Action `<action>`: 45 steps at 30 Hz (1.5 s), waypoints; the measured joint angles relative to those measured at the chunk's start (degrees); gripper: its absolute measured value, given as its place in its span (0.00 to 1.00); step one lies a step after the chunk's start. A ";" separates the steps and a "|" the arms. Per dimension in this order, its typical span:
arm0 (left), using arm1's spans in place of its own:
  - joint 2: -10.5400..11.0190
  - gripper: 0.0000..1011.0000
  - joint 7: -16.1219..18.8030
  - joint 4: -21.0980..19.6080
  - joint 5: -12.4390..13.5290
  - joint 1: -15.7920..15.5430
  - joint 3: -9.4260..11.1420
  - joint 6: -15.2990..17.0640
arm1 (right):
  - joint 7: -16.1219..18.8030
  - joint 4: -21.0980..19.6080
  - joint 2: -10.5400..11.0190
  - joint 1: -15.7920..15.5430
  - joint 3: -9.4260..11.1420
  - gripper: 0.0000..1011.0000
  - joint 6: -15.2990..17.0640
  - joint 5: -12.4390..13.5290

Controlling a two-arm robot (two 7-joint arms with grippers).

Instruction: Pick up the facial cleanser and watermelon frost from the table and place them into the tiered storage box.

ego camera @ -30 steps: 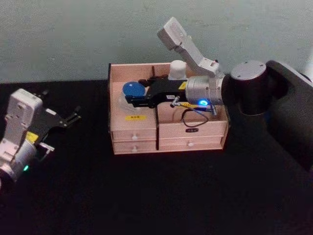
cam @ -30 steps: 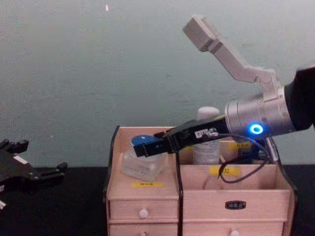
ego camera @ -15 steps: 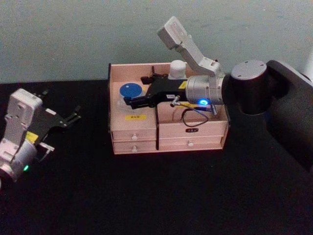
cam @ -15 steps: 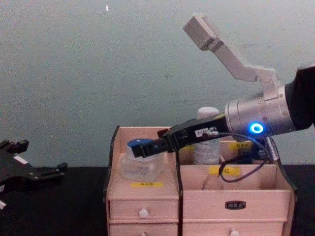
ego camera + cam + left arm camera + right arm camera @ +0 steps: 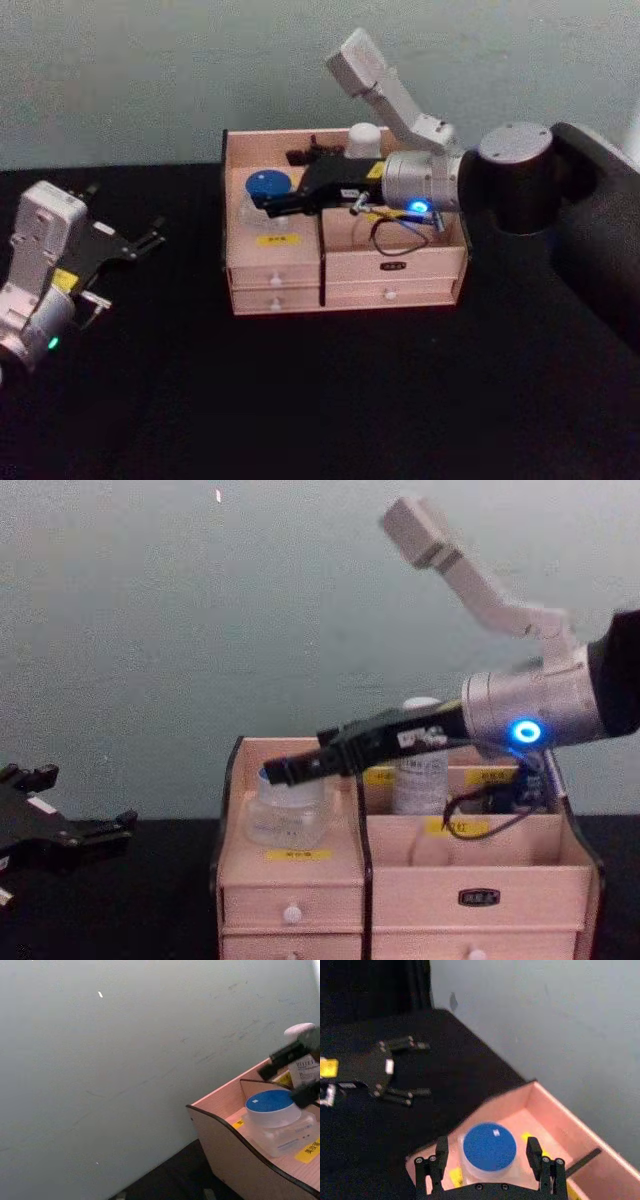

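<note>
The storage box (image 5: 345,265) sits at the back of the black tabletop (image 5: 330,400), and the right arm reaches across it from the right, forearm roughly level, blue light glowing at the wrist. The right claw (image 5: 285,771) hangs just above the left compartment with its fingers (image 5: 441,1149) spread apart on either side of the jar with the blue lid (image 5: 489,1146), and as far as the wrist view shows, they are clear of it. That jar (image 5: 266,186) stands upright on the floor of the left compartment, behind the yellow label (image 5: 271,239). A white-capped bottle (image 5: 420,770) stands upright in the rear compartment on the right side. To my eye the placing is done and the step in hand is the retreat: the claw wants to rise straight up, fingers kept wide, until it is above the lid and the box's side walls, and only then swing back, so nothing clips the jar or drags the box. The left claw (image 5: 140,243) hangs still above the tabletop, well to the left of the box, fingers parted and empty, pointing toward it.
</note>
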 joint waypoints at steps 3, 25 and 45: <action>0.00 0.99 0.00 0.00 0.00 0.00 0.00 0.00 | 0.01 -3.04 0.99 -1.03 0.91 0.99 -1.03 0.52; 0.00 0.99 0.00 0.00 0.00 0.00 0.00 0.00 | -22.65 -30.84 10.65 -29.01 20.45 0.99 -15.75 3.72; 0.00 0.99 0.00 0.00 0.00 0.00 0.00 0.00 | -38.03 -29.68 6.05 -44.39 29.05 0.99 -19.74 -1.60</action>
